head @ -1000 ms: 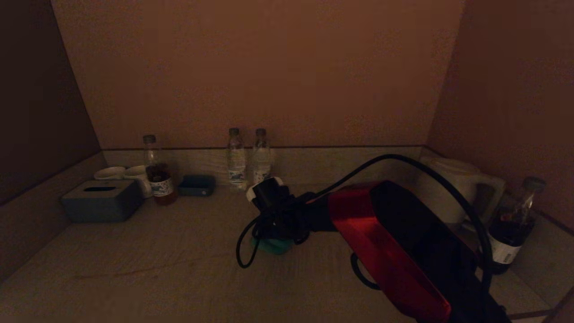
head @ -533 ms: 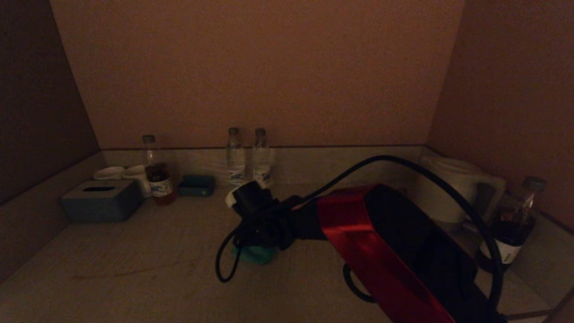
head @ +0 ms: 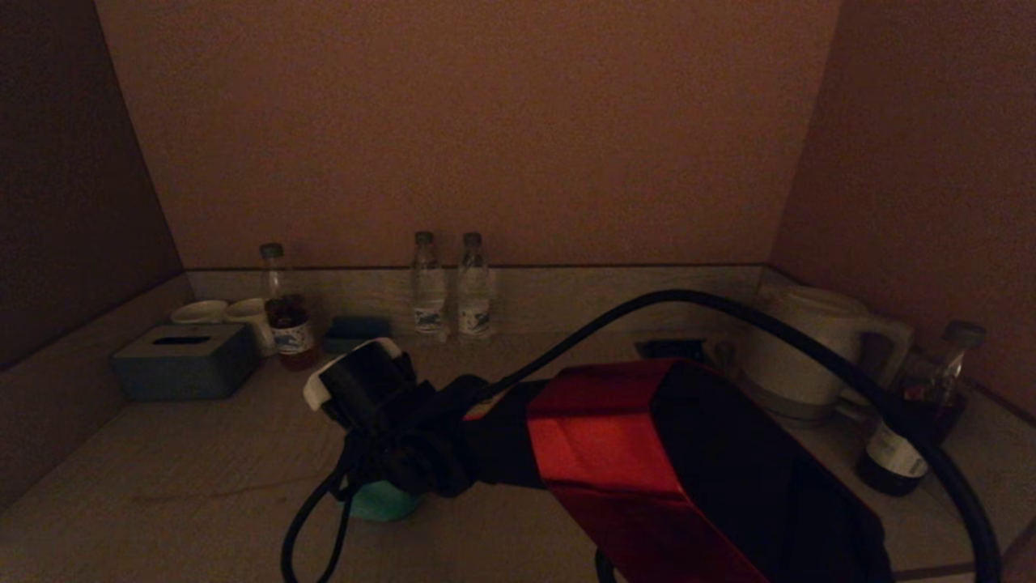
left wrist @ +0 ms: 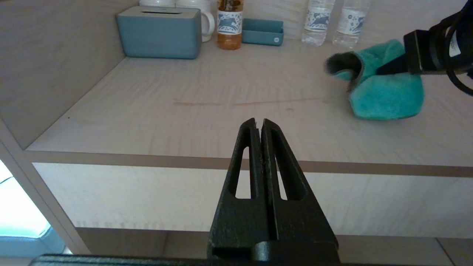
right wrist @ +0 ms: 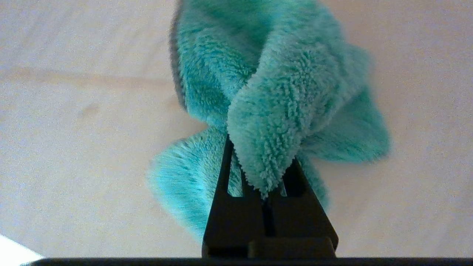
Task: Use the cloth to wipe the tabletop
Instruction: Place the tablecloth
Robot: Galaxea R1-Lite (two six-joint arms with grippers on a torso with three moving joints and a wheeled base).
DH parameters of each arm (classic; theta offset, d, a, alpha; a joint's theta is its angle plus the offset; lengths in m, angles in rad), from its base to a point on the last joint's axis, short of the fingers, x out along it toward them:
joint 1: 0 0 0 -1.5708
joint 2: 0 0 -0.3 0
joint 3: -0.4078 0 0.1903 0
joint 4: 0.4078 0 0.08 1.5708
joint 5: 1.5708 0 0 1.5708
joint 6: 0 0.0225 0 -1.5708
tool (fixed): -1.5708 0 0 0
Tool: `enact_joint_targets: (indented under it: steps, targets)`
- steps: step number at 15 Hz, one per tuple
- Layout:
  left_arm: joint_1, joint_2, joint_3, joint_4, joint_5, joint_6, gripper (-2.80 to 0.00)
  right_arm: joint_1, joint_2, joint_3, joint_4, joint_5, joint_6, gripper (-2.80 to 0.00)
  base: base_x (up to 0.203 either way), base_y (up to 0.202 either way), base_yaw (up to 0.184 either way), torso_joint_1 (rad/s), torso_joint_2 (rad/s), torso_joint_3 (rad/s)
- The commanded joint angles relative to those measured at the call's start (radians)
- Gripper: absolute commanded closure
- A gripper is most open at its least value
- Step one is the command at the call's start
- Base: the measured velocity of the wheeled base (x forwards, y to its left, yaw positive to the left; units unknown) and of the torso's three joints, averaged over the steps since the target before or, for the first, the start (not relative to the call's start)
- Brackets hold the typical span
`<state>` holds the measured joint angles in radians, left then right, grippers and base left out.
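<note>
Right gripper (right wrist: 263,173) pinching the cloth (right wrist: 273,92) on the tabletop (left wrist: 192,107)
Soft, floppy plush, probably light; you'd best grip a bunched fold

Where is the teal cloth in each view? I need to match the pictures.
Head: teal cloth low and left of centre, under the right gripper.
Left wrist: upper right.
Right wrist: centre, pinched.
Shared landmark: faint brown streak on the tabletop.
</note>
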<state>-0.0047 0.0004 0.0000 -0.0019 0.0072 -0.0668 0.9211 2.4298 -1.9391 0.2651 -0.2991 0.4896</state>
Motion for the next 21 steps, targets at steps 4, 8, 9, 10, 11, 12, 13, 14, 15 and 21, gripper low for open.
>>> enact_joint_targets:
  steps: [4, 8, 9, 10, 11, 12, 13, 14, 15, 21]
  targets:
    - [0.002, 0.0, -0.002, -0.003, 0.002, -0.001, 0.0, 0.061, -0.024, 0.002, 0.014, -0.005, 0.007, 0.0, 0.0, 0.0, 0.0, 0.0, 0.0, 0.0]
    - [0.002, 0.0, -0.002, -0.001, 0.0, -0.001, 0.0, 0.065, -0.059, 0.007, 0.025, -0.041, 0.009, 0.0, 0.0, 0.0, 0.0, 0.0, 0.0, 0.0]
    - [0.002, 0.0, -0.002, -0.001, 0.0, -0.001, 0.0, 0.065, -0.06, 0.008, 0.026, -0.043, 0.009, 0.0, 0.0, 0.0, 0.0, 0.0, 0.0, 0.0]
    - [0.001, 0.0, 0.0, -0.001, 0.0, -0.001, 0.0, 0.064, -0.059, 0.009, 0.032, -0.048, 0.012, 0.0, 0.0, 0.0, 0.0, 0.0, 0.0, 0.0]
    - [0.0, 0.0, 0.0, -0.001, 0.0, -0.001, 0.0, 0.06, -0.053, 0.012, 0.063, -0.106, 0.024, 0.0, 0.0, 0.0, 0.0, 0.0, 0.0, 0.0]
    - [0.002, 0.0, 0.0, -0.003, 0.0, -0.001, 0.0, 0.047, -0.04, 0.014, 0.08, -0.13, 0.033, 0.0, 0.0, 0.0, 0.0, 0.0, 0.0, 0.0]
    - [0.002, 0.0, 0.0, -0.001, 0.0, -0.001, 0.0, 0.032, -0.031, 0.014, 0.089, -0.14, 0.04, 0.0, 0.0, 0.0, 0.0, 0.0, 0.0, 0.0]
    - [0.002, 0.0, 0.0, -0.001, 0.0, -0.001, 0.0, 0.032, -0.031, 0.014, 0.089, -0.14, 0.04, 0.0, 0.0, 0.0, 0.0, 0.0, 0.0, 0.0]
    - [0.002, 0.0, 0.0, -0.001, 0.0, -0.001, 0.0, 0.032, -0.031, 0.014, 0.089, -0.14, 0.04, 0.0, 0.0, 0.0, 0.0, 0.0, 0.0, 0.0]
    - [0.001, 0.0, 0.0, -0.002, 0.0, -0.001, 0.0, 0.025, -0.026, 0.012, 0.092, -0.143, 0.032, 0.0, 0.0, 0.0, 0.0, 0.0, 0.0, 0.0]
